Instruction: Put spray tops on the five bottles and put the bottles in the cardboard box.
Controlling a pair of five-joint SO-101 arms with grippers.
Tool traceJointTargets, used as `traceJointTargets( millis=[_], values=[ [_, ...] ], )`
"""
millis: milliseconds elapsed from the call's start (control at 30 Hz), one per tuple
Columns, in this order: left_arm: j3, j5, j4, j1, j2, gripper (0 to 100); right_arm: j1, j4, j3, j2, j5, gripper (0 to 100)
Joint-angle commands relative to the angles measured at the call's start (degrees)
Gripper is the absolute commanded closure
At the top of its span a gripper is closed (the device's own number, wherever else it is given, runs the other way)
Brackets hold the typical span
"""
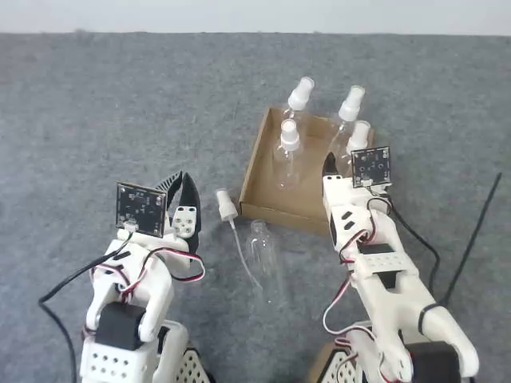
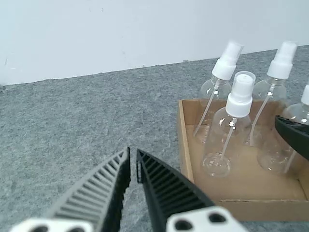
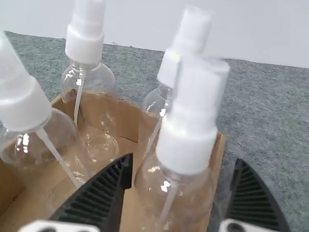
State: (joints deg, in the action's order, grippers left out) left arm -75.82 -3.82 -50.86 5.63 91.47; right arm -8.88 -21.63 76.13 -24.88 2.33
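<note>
The cardboard box [image 1: 255,171] holds several clear bottles with white spray tops, among them one at the front left [image 1: 289,152] and one at the front right [image 1: 358,142]. My right gripper [image 1: 339,169] stands open around that front-right bottle [image 3: 181,183], a finger [image 3: 104,191] on each side of its body. On the table between the arms lies a capless bottle [image 1: 265,249], with a loose spray top [image 1: 226,205] and its tube beside it. My left gripper [image 1: 182,183] is shut and holds nothing, left of the spray top.
Grey felt covers the table [image 1: 120,104], with free room to the left and behind the box. The box's near wall [image 2: 251,208] faces the arms. A black cable [image 1: 471,231] runs along the right side.
</note>
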Motion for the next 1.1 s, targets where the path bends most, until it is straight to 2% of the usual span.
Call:
traceJointTargets(
  millis=[0,267,433,533,633,733,800,900,1067],
  values=[
    [0.31,-0.44,1.67,-0.26,0.79,99,0.04,4.44,-1.05,-10.15,-0.18,73.8],
    [0.31,-0.44,1.67,-0.26,0.79,99,-0.13,34.24,-10.55,-31.96,-0.18,73.8],
    [0.31,-0.44,1.67,-0.35,0.79,99,-0.84,53.76,-20.04,-38.90,-0.18,73.9],
    [0.40,-0.44,1.67,-0.35,0.79,99,-5.14,67.38,-25.67,-38.46,-0.18,73.9],
    [0.40,-0.44,1.67,-0.35,0.79,99,-13.14,77.23,-28.22,-36.97,-0.26,73.9],
    [0.66,-0.44,1.23,-1.41,0.79,99,-21.49,81.27,-28.48,-35.12,-0.70,73.8],
    [1.19,-0.26,1.32,-4.92,0.79,99,-27.03,83.03,-28.48,-33.19,-1.05,73.8],
    [5.58,2.90,1.14,-11.78,0.00,99,-33.89,84.00,-28.48,-28.79,-5.71,73.8],
    [14.64,3.96,-5.80,-20.22,-7.12,99,-40.31,82.59,-28.92,-18.42,-11.69,73.8]
  ],
)
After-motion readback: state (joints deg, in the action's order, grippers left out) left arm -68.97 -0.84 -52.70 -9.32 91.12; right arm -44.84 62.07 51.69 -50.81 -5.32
